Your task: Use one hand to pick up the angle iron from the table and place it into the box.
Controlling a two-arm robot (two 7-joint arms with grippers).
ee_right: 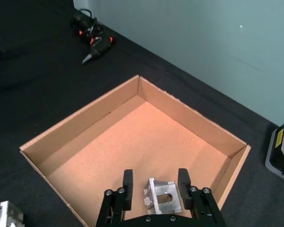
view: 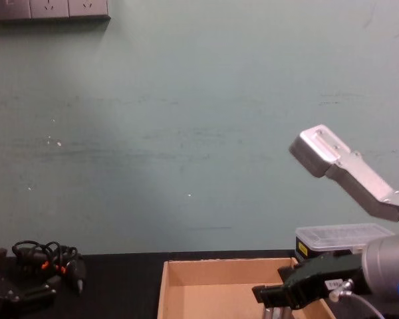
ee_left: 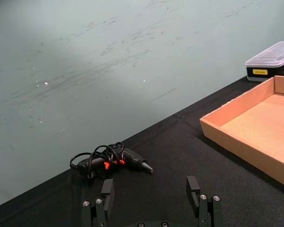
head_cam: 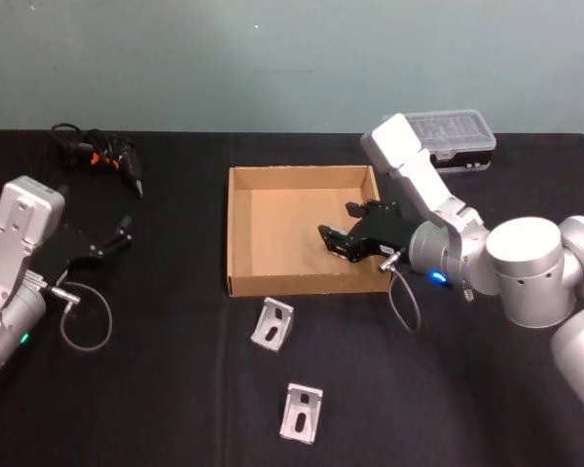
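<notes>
Now R hand (ee_right: pixel 155 175) over box (head_cam: pixel 302 175), angle iron (ee_right: pixel 162 196) betw. jaws, clamp unclear; L hand (ee_left: pixel 150 182) jaws apart.

No text can be read anywhere, one yellow label (ee_left: pixel 259 72) on the front of the clear-lidded black case (ee_left: pixel 272 60), standing beyond the right gripper (ee_right: pixel 155 176), its print too small to make out

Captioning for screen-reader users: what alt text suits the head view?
The right gripper hangs over the right side of an open tan cardboard box. On the black table before it lie one silver angle iron near its front wall and a second angle iron nearer the robot. The left gripper sits idle and open at the table's left.
</notes>
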